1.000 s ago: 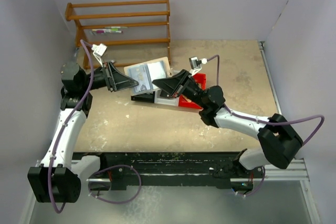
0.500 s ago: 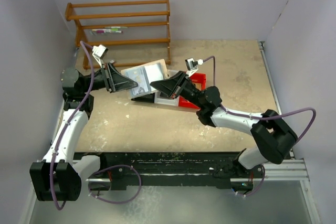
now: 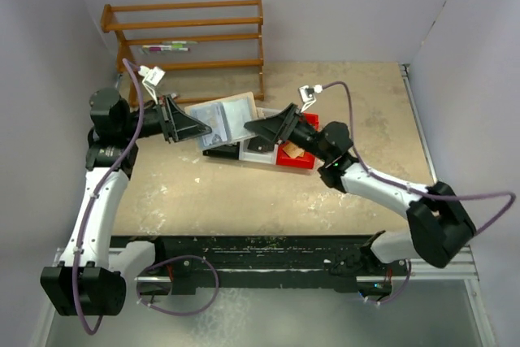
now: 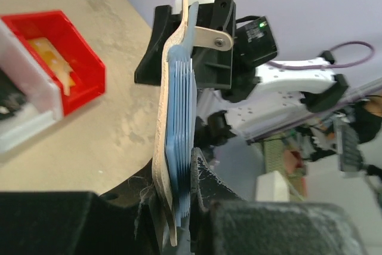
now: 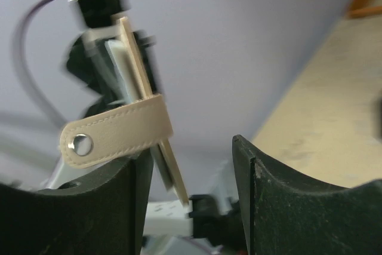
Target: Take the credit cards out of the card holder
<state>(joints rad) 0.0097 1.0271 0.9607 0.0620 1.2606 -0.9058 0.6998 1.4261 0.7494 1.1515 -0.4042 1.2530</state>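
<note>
The card holder (image 3: 226, 119) hangs open above the table, tan outside, with bluish-grey sleeves showing. My left gripper (image 3: 203, 130) is shut on its left edge. In the left wrist view the holder (image 4: 161, 147) stands edge-on between my fingers, its blue sleeves (image 4: 182, 111) stacked against it. Pale credit cards (image 3: 240, 111) sit in the sleeves. My right gripper (image 3: 253, 127) is at the holder's right edge, open. In the right wrist view the snap strap (image 5: 113, 132) lies over my left finger (image 5: 119, 183), and the holder's edge (image 5: 170, 174) sits inside the right gripper (image 5: 191, 153).
Under the holder lie a flat black item (image 3: 221, 152), a white bin (image 3: 258, 150) and a red bin (image 3: 296, 153). A wooden rack (image 3: 187, 38) stands at the back left. Walls close in on the left, back and right.
My right gripper, shut before, now stands open at the holder's right edge. The holder has stayed about where it was, still in my left gripper.
</note>
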